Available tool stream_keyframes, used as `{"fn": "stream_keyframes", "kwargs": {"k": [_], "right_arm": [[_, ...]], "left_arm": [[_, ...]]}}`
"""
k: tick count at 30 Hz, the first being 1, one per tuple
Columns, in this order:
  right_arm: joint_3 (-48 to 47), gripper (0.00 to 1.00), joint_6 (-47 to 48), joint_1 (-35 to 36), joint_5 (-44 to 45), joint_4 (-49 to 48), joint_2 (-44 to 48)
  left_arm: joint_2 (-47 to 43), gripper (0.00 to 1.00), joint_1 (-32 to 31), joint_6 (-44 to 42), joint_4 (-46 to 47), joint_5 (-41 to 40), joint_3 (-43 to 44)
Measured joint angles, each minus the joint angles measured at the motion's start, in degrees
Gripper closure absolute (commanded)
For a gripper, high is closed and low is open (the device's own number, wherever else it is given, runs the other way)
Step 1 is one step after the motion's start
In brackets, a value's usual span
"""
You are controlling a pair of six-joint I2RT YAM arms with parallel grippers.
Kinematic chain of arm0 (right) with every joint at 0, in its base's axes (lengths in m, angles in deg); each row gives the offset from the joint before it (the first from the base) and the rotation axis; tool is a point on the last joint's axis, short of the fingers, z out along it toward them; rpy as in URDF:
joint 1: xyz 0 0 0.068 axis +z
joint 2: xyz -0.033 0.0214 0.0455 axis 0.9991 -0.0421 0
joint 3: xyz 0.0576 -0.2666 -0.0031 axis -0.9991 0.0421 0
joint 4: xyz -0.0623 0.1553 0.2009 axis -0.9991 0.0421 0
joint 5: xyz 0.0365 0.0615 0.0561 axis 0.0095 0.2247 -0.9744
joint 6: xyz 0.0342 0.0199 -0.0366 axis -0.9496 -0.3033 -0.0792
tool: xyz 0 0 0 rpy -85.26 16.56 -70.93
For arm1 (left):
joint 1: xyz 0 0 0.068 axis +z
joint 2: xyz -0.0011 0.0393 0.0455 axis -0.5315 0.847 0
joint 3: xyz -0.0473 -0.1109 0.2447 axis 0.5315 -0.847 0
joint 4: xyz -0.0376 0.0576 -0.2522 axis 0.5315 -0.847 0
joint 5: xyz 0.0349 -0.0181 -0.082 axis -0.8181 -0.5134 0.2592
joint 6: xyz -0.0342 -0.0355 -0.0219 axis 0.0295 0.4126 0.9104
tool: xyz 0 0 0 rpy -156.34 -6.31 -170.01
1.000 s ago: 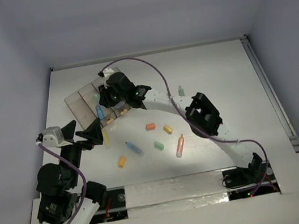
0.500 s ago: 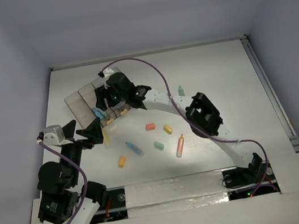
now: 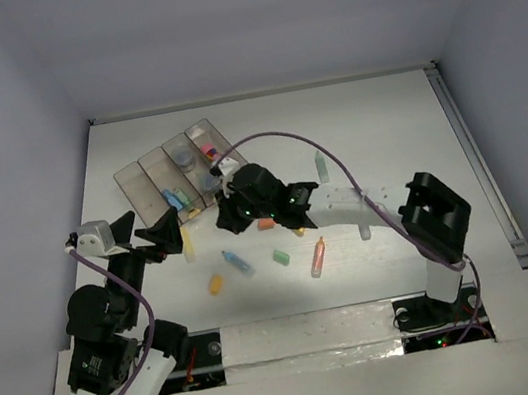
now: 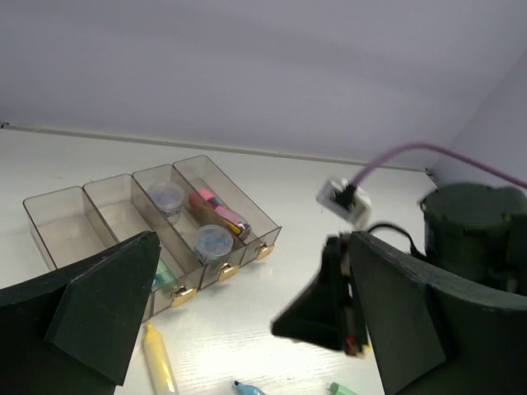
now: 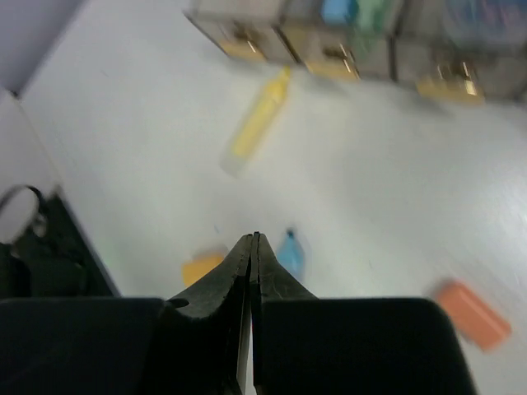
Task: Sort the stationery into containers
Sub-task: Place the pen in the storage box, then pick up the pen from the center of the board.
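The smoky clear tray [image 3: 132, 182] stands at the back left, also in the left wrist view [image 4: 58, 216]. It holds two grey pots [image 3: 205, 179] [image 4: 214, 240], pink pieces [image 4: 219, 213] and blue and green pens [image 3: 173, 198]. Loose on the table lie a yellow marker [image 3: 187, 243], a blue marker [image 3: 236, 261], a yellow-orange block [image 3: 216, 285], a green block [image 3: 281, 256], an orange block [image 3: 266, 223], an orange-pink marker [image 3: 318, 256] and a green marker [image 3: 320, 162]. My right gripper [image 3: 226, 222] [image 5: 251, 239] is shut and empty above the table in front of the tray. My left gripper [image 3: 149, 235] is open and empty, left of the yellow marker.
A yellow block [image 3: 297, 230] lies half hidden by the right arm. The right arm stretches across the table's middle from the front right. White walls close in the left, back and right sides. The arm bases stand at the near edge.
My right gripper has pulled back from above the tray toward the front, over the loose pieces, and is now shut and empty. The left arm has not moved.
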Motion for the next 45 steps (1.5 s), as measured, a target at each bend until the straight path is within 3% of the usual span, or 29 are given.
{"fn": "stream_keyframes", "kwargs": {"k": [3,8,15,18,25,36,39,45], "right_arm": [[8.02,0.89,-0.20,0.31,2.38,2.82,4.42],[15.50,0.68,-0.33,-0.35,9.09,9.75,10.16],[14.99,0.44,0.02,-0.31,7.93,11.39,10.69],[9.01,0.36,-0.09,0.52,6.29,10.27,6.34],[-15.93,0.32,2.25,6.08,6.19,9.60,-15.89],[-40.22,0.33,4.42,8.92,14.01,18.40,-36.28],[-43.95,0.42,5.09,9.09,17.00,20.50,-38.45],[-42.66,0.77,5.46,9.92,23.04,20.48,-38.29]], "left_arm": [[0.00,0.01,0.02,0.00,0.00,0.24,0.00],[0.07,0.01,0.26,0.00,0.00,0.72,0.00],[1.03,0.01,0.66,0.00,0.00,0.94,0.00],[1.09,0.01,1.01,0.00,0.02,0.94,0.00],[1.07,0.01,1.53,0.04,-0.02,1.42,0.00],[0.13,0.01,1.53,0.04,0.02,2.67,0.00],[-0.13,0.01,1.53,0.04,0.02,2.82,0.00],[-0.15,0.01,1.53,0.04,0.00,3.06,0.00]]}}
